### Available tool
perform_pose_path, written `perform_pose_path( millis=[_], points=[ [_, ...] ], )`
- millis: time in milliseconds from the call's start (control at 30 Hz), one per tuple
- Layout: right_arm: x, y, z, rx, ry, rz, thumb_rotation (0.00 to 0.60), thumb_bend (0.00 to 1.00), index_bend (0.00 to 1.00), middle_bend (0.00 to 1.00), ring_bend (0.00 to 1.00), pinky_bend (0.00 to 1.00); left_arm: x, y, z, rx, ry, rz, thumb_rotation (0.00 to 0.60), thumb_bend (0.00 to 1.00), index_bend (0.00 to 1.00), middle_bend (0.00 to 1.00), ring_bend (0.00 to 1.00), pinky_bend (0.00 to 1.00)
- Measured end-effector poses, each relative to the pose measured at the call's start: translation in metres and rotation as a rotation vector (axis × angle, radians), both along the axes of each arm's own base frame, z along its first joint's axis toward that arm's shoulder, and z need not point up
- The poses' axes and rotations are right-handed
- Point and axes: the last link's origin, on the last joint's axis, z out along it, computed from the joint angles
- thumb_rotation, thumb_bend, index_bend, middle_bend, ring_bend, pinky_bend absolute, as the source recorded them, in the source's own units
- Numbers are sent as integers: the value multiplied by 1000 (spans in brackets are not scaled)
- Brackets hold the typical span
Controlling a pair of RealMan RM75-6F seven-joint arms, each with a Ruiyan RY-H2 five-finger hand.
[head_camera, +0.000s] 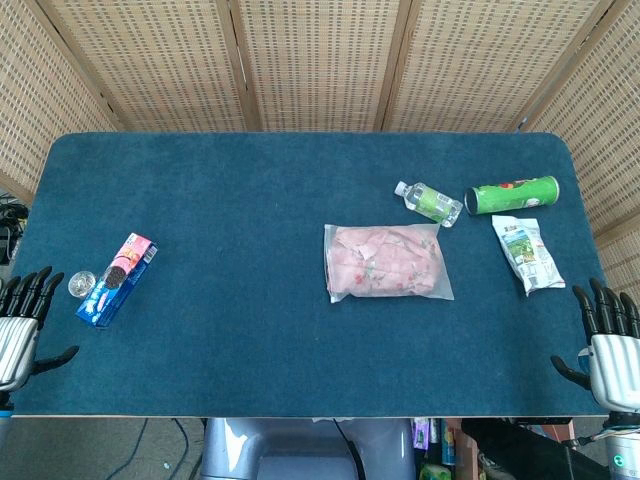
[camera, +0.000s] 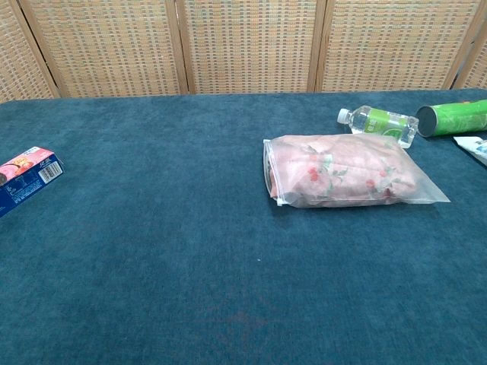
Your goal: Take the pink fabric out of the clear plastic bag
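The clear plastic bag [head_camera: 387,262] lies flat on the blue table, right of centre, with the pink flowered fabric [head_camera: 385,258] folded inside it. The chest view shows the bag [camera: 426,196] and fabric [camera: 342,179] close up, the bag's opening toward the left. My left hand [head_camera: 22,325] is at the table's near left corner, fingers spread, holding nothing. At the near right corner, my right hand [head_camera: 608,345] is likewise spread and holds nothing. Both hands are far from the bag and appear only in the head view.
A small water bottle [head_camera: 429,202] and a green tube can [head_camera: 514,195] lie behind the bag. A white snack pouch [head_camera: 527,253] lies to its right. A blue cookie box [head_camera: 118,279] and a small round cap [head_camera: 81,285] sit at the left.
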Motion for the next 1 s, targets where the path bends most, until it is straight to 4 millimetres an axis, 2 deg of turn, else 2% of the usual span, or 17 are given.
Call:
perform_pose_path(
  millis=[400, 567, 767, 1000],
  points=[
    [0, 0, -1, 11, -2, 0, 600, 0, 0, 0, 0, 0, 0, 0, 0, 5, 3, -2, 600, 55, 0, 0, 0, 0],
    [4, -6, -6, 38, -8, 10, 600, 0, 0, 0, 0, 0, -1, 2, 2, 19, -3, 0, 600, 56, 0, 0, 0, 0],
    [16, -29, -16, 95, 15, 51, 600, 0, 0, 0, 0, 0, -4, 5, 4, 38, -8, 6, 600, 56, 0, 0, 0, 0],
    [46, -83, -32, 223, 10, 99, 600, 0, 0, 0, 0, 0, -8, 11, -2, 31, 13, 30, 600, 57, 0, 0, 0, 0]
  ],
)
